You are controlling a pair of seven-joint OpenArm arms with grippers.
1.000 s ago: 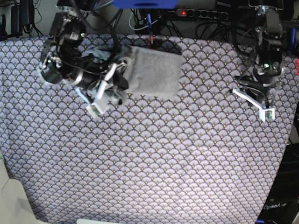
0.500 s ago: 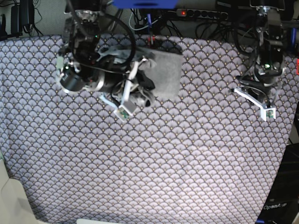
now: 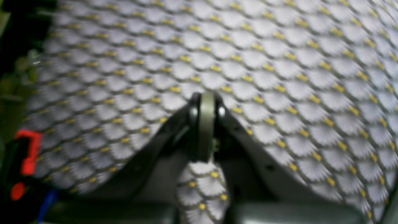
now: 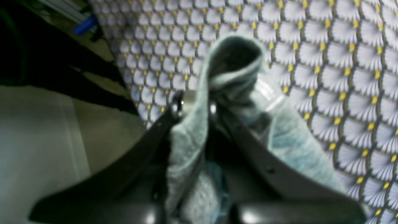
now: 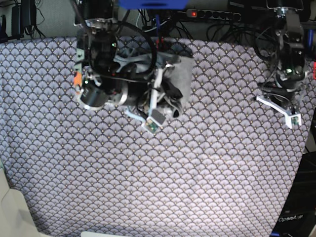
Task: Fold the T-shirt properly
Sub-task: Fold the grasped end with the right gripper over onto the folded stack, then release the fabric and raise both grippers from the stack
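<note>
Two arms over the tabletop [image 5: 163, 187], which is covered by a purple fan-patterned cloth [image 5: 207, 148]. Right end effector [image 4: 196, 105], upper left-centre of the base view, is clenched on a fold of the grey T-shirt [image 4: 230, 77]; the cloth loops above the fingers. T-shirt [image 5: 181, 79] lies at top centre, mostly under that arm. Left end effector [image 3: 206, 124], at the right edge of the base view, is clenched with nothing in it, above bare cloth.

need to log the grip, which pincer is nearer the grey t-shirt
Right. The right pincer is shut on the grey T-shirt, holding a fold of it. The left pincer is shut and empty, far off over the tablecloth.
</note>
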